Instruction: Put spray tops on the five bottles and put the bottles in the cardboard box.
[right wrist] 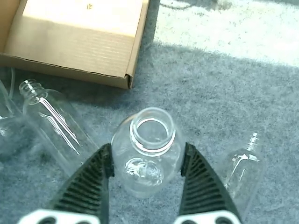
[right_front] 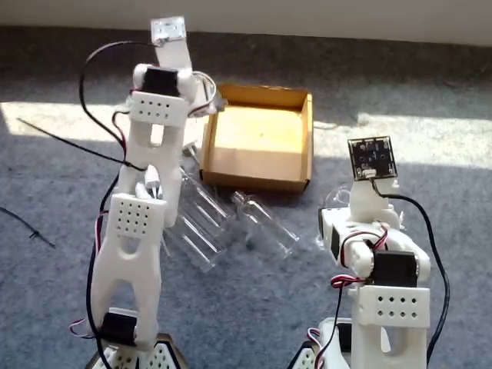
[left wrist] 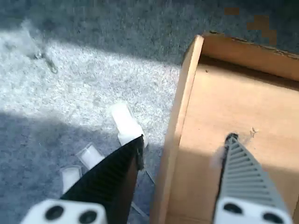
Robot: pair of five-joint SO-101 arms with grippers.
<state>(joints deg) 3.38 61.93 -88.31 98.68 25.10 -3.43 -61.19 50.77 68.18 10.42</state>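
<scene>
Our right gripper [right wrist: 147, 149] has its jaws pressed against both sides of an upright, uncapped bottle [right wrist: 148, 163] near a corner of the box [right wrist: 70, 49]. A second bottle [right wrist: 51, 123] lies just beside it on the carpet [right wrist: 224, 93], and a third [right wrist: 243, 170] on the other side. Our left gripper [left wrist: 185, 139] is partly open and empty. It straddles the box wall, with one finger over the box floor and the other above a spray top [left wrist: 125, 122].
</scene>
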